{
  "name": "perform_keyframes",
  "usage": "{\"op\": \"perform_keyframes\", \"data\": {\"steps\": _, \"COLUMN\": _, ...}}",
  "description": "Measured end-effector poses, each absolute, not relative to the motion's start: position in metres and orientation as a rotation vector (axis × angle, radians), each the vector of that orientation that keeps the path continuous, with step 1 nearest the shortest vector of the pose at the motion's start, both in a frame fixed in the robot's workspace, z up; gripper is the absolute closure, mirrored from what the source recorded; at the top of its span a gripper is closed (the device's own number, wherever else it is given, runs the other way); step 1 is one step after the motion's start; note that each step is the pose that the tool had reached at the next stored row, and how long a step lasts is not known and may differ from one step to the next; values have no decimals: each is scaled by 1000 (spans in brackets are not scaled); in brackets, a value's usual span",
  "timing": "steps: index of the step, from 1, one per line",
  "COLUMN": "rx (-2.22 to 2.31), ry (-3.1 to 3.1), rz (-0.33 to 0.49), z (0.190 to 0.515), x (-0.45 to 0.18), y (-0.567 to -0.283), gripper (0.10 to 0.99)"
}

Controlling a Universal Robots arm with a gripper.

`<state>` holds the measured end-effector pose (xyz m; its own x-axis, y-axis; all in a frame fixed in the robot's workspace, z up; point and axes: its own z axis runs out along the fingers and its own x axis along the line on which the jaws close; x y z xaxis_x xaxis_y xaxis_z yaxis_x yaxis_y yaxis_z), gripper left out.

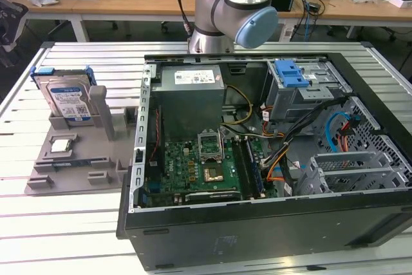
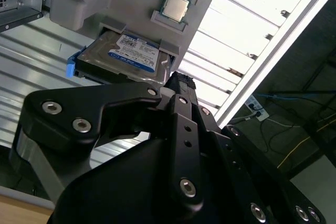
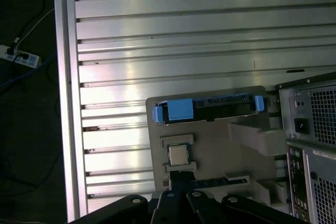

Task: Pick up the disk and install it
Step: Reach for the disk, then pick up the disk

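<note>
We see the disk (image 1: 67, 98) as bare silvery metal with a glossy paper label and blue plastic rails. The holder (image 1: 84, 152) is matt grey plastic, the table (image 1: 58, 230) ribbed, shiny aluminium, the case (image 1: 257, 230) matt dark metal.

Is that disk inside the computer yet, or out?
Out. The disk stands on edge in the grey holder on the table, beside the open case.

Open room above disk (image 1: 67, 101), post (image 1: 98, 104) alongside
</note>
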<state>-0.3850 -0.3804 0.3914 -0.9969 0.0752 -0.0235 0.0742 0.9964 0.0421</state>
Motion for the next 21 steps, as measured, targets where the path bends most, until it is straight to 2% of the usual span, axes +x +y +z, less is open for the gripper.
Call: {"op": "perform_keyframes", "data": {"steps": 21, "rx": -228, "ry": 3112, "rz": 64, "z": 391, "x": -385, "y": -380, "gripper": 980}}
